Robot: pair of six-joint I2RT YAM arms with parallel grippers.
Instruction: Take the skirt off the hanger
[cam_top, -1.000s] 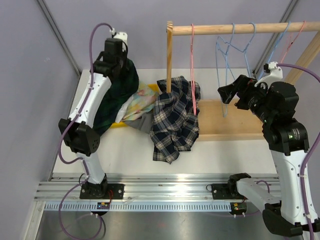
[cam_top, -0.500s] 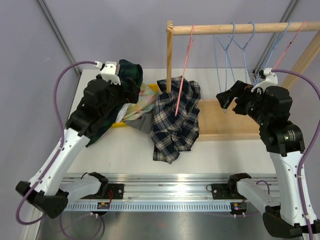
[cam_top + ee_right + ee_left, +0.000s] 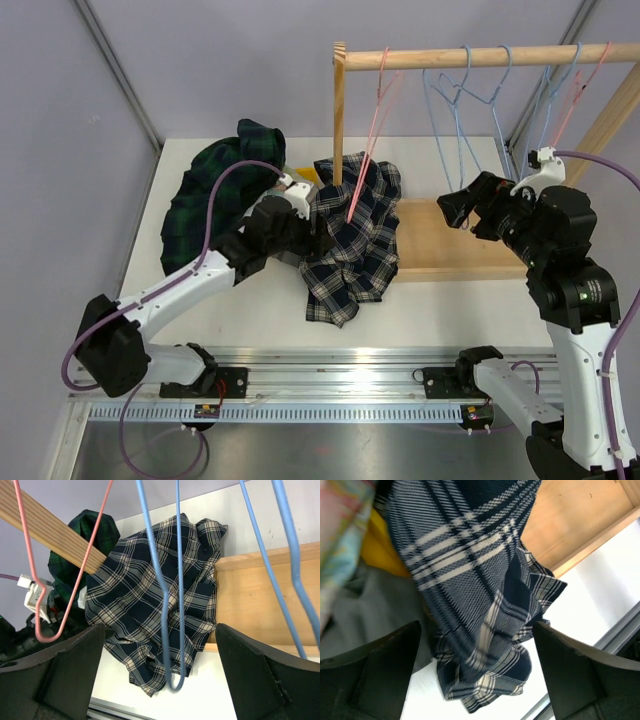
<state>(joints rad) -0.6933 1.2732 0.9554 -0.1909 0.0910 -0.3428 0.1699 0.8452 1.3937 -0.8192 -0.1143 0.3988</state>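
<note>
Skirt looks off pink hanger; left end effector closing on the skirt, right end effector wide, empty

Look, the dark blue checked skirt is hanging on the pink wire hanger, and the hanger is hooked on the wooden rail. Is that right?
No. The dark blue checked skirt is not hanging: it lies crumpled on the white table and the wooden base. The pink wire hanger is bare and hooked on the wooden rail. The top external view shows it.
</note>
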